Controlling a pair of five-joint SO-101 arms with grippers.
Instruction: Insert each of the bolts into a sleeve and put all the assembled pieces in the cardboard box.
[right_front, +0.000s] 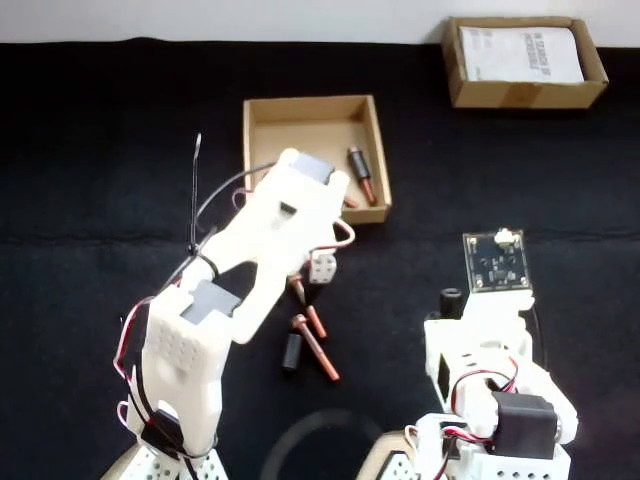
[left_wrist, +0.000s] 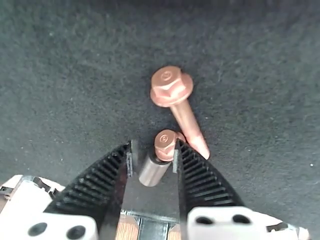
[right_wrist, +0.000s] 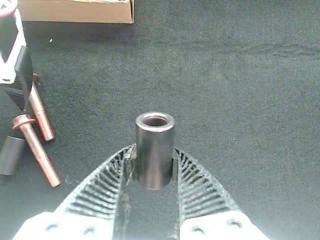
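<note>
copper bolt (left_wrist: 164, 142) below open left gripper (left_wrist: 154, 150), sleeve (right_wrist: 155, 145) in right gripper (right_wrist: 153, 156).

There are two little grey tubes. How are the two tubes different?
The left sleeve lies loose on the table; the right sleeve, in the right gripper, shows an empty hole. A loose bolt lies right beside the left sleeve; the cloth right around the right sleeve is bare. Both are grey metal tubes.
</note>
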